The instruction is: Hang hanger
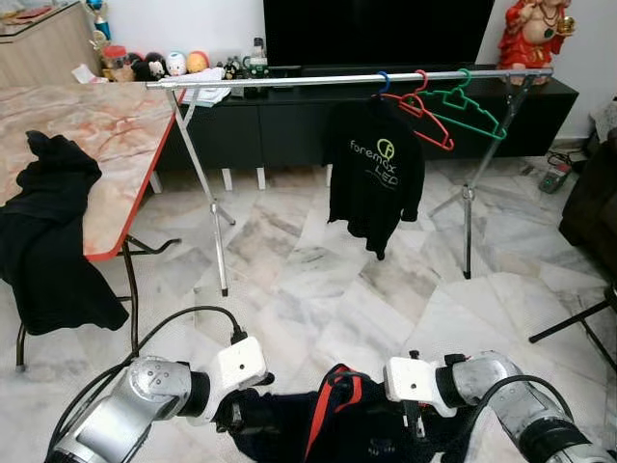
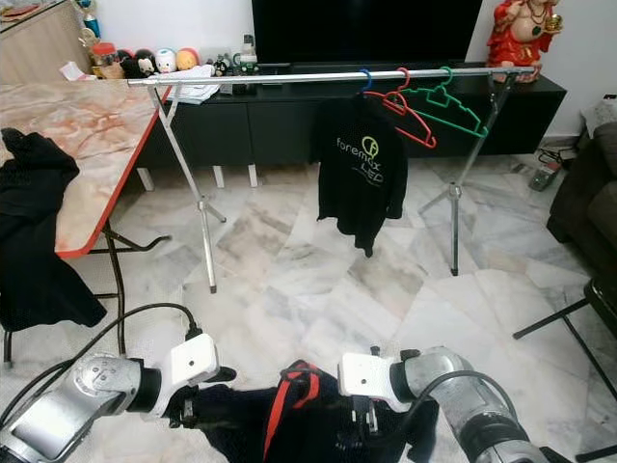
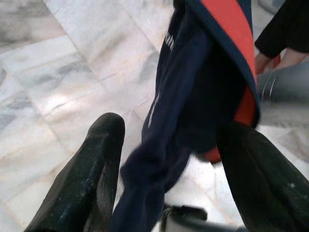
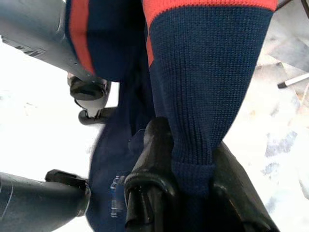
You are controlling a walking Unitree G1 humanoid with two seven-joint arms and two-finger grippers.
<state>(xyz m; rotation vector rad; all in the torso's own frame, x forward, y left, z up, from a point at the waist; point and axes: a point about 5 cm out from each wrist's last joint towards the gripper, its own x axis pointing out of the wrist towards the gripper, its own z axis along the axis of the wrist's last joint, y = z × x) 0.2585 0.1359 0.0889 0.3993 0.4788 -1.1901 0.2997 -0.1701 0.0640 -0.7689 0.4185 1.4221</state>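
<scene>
Currently, the navy knit garment with red trim (image 1: 333,410) hangs low between both arms, right gripper (image 4: 190,169) clamped on its ribbed edge, left gripper (image 3: 169,164) loosely straddling fabric, well short of the silver rail (image 1: 289,80); loose fabric may slip free.

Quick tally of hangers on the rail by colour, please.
Blue hook hanger carrying the black polo shirt: 1
Bare red plastic hanger: 1
Bare green plastic hanger: 1
Total: 3 on the silver metal rail
</scene>
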